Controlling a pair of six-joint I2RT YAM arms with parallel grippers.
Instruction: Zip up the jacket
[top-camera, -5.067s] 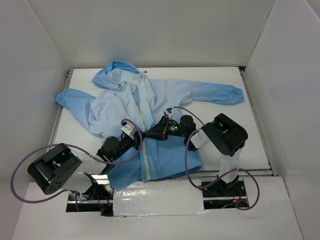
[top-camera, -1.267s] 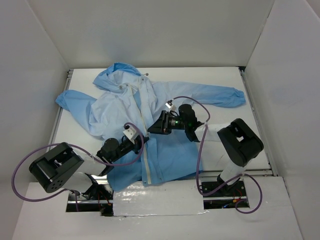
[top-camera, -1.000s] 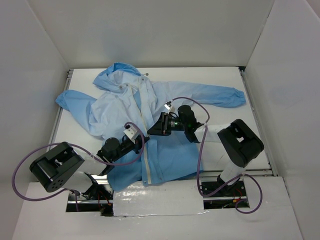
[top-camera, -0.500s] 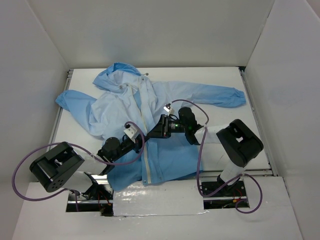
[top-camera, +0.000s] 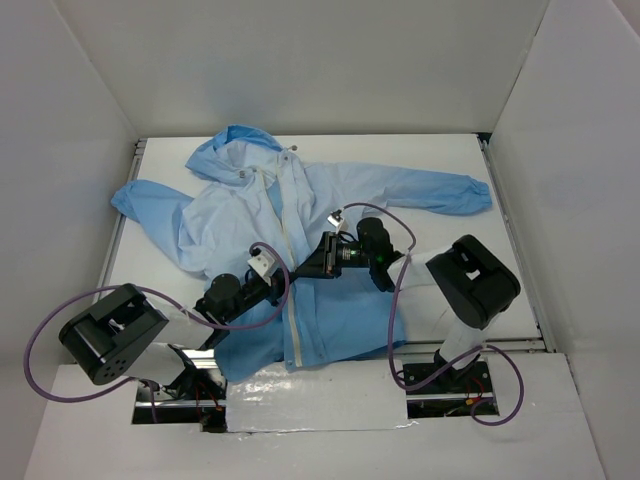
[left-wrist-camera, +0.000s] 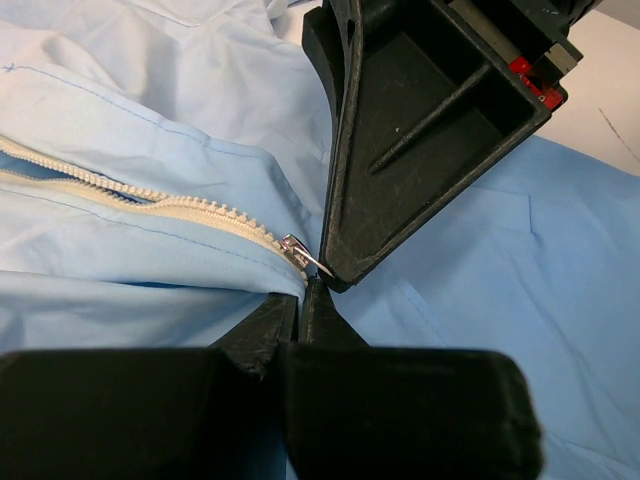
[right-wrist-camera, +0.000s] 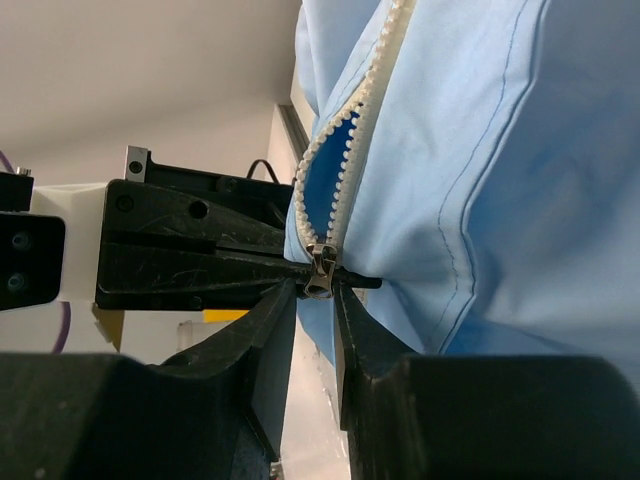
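The light-blue hooded jacket lies flat on the table, hood at the far edge, sleeves spread. Its white zipper is joined from the hem up to the slider; above that the two tooth rows part. My left gripper is shut on the jacket's front edge just below the slider, as the left wrist view shows. My right gripper meets it tip to tip. Its fingers close on the slider's pull in the right wrist view.
White walls enclose the table on three sides. The right sleeve cuff lies near the right rail. Purple cables loop from both arms over the jacket's lower half. The left gripper's body sits right behind the slider.
My right gripper has only turned a little, still at the left gripper's tips at the slider. The left gripper stayed put.
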